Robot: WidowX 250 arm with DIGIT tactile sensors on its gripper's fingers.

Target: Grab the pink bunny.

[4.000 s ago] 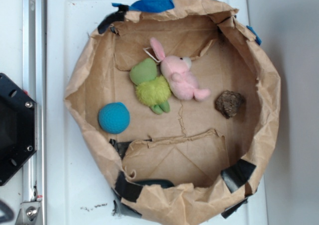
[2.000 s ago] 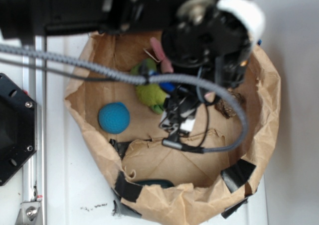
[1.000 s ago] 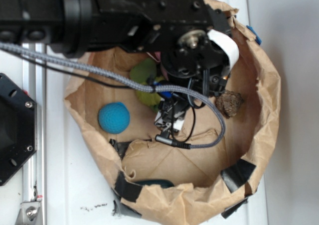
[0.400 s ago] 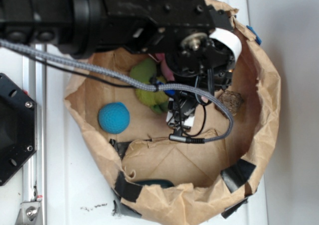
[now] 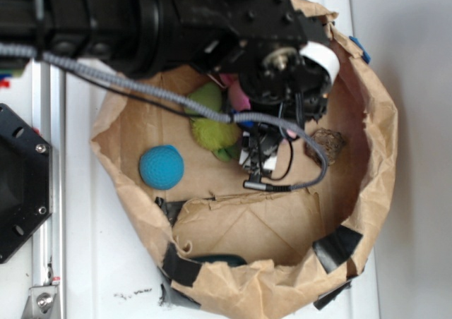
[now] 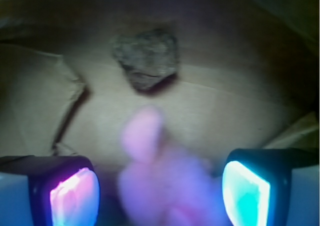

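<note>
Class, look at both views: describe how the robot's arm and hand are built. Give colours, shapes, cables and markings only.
The arm is blocky matt black with visible screw heads. A grey braided cable loops off it, and a white band wraps the wrist. The hand has two dark fingers; one pad glows pink-violet, the other cyan.

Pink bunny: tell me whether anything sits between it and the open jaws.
Nothing visible does. In the wrist view the pink bunny lies directly between the two pads of the gripper, with clear gaps on either side. The brown lump lies beyond, out of the way.
</note>
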